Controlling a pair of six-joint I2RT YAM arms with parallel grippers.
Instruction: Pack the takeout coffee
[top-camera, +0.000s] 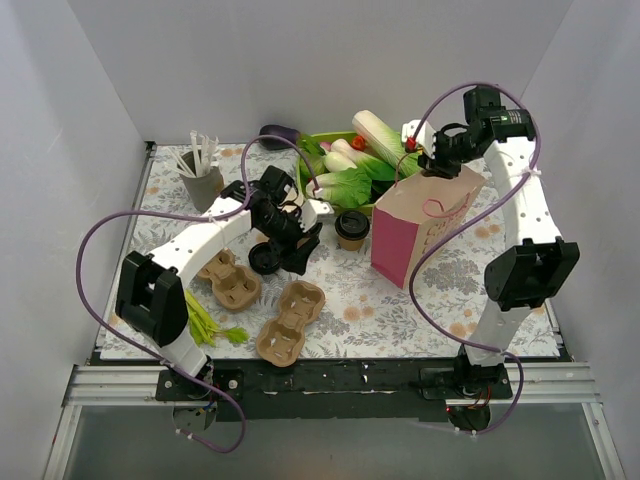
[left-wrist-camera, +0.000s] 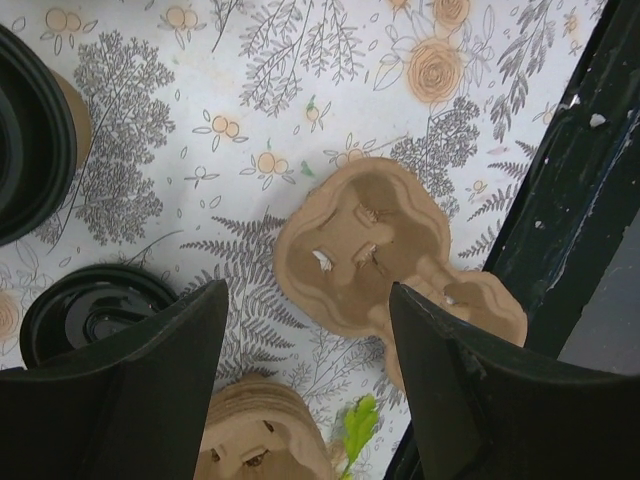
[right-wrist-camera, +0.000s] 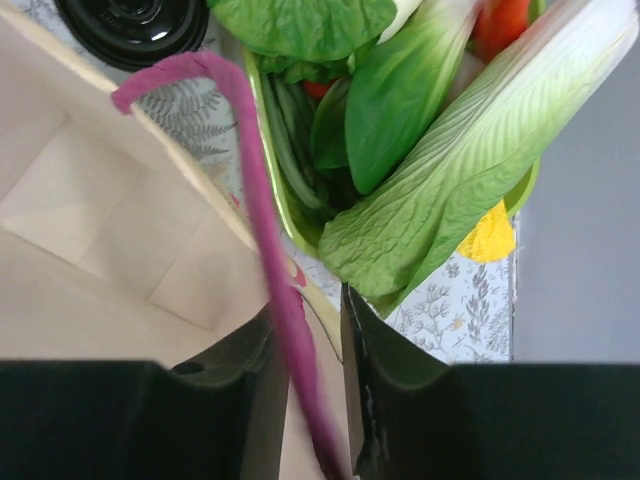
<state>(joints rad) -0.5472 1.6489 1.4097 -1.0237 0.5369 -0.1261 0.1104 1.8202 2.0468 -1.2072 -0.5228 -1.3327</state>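
A tan coffee cup with a black lid (top-camera: 351, 228) stands upright on the mat left of the pink and tan paper bag (top-camera: 420, 225). It shows at the left edge of the left wrist view (left-wrist-camera: 30, 130). Its lid shows at the top of the right wrist view (right-wrist-camera: 135, 22). A second black lid (top-camera: 263, 258) sits on the mat by my left gripper (top-camera: 298, 250), also in the left wrist view (left-wrist-camera: 90, 310). I cannot tell if a cup is under it. My left gripper (left-wrist-camera: 308, 300) is open and empty above the mat. My right gripper (top-camera: 432, 165) is closing on the bag's rim and pink handle (right-wrist-camera: 270, 250).
Two brown pulp cup trays (top-camera: 230, 280) (top-camera: 290, 320) lie near the front; both show in the left wrist view (left-wrist-camera: 370, 250) (left-wrist-camera: 255, 430). A grey cup of white sticks (top-camera: 203, 175) stands back left. A green tray of vegetables (top-camera: 355, 160) sits behind the bag. Greens (top-camera: 210, 328) lie front left.
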